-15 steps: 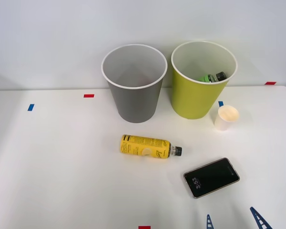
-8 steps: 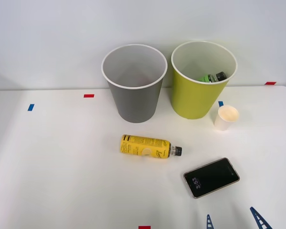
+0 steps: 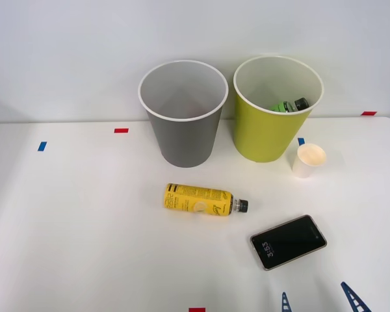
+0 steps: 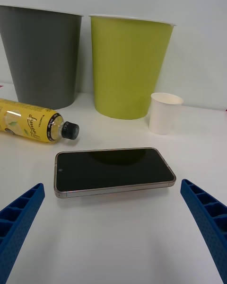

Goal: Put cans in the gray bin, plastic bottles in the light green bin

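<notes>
No change over the last second: right gripper (image 3: 317,299) stays parked at the near table edge, fingers spread wide, holding nothing. Green bottle (image 3: 291,104) sits inside the green bin (image 3: 268,133). Yellow bottle (image 3: 199,199) lies on its side before the gray bin (image 3: 182,140), beside the phone (image 3: 288,242); the phone is likely the next pick.

You've got two bins: one gray bin (image 3: 183,112), one light green bin (image 3: 273,110). Two plastic bottles: yellow-label bottle (image 3: 203,199) lying on the table (image 3: 78,227), green-label bottle (image 3: 290,104) inside the light green bin. One paper cup (image 3: 308,160), one phone (image 3: 288,242).
</notes>
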{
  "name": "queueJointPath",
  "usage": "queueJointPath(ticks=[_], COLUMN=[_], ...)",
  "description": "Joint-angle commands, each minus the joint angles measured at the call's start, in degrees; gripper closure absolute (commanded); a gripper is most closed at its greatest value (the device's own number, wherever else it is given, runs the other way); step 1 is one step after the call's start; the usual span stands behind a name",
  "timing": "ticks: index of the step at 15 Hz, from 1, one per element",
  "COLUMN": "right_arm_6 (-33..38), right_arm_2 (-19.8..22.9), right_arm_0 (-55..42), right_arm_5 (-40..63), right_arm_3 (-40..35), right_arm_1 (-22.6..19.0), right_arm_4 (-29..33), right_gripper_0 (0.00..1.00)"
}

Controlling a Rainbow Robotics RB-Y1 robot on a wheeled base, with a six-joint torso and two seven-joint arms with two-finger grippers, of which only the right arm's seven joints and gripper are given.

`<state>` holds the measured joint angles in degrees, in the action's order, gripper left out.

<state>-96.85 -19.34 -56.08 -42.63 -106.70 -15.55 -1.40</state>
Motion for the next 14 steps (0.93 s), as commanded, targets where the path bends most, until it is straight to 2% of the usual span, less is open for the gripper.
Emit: queueJointPath(ticks=[1,14], right_arm_6=[0.0,0.0], right_arm_2=[0.0,0.0], right_arm_0=[0.0,0.0], right_arm_5=[0.0,0.0], right_arm_3=[0.0,0.0], right_arm_1=[0.0,0.0], right_arm_4=[0.0,0.0], right_gripper_0=[0.00,0.00])
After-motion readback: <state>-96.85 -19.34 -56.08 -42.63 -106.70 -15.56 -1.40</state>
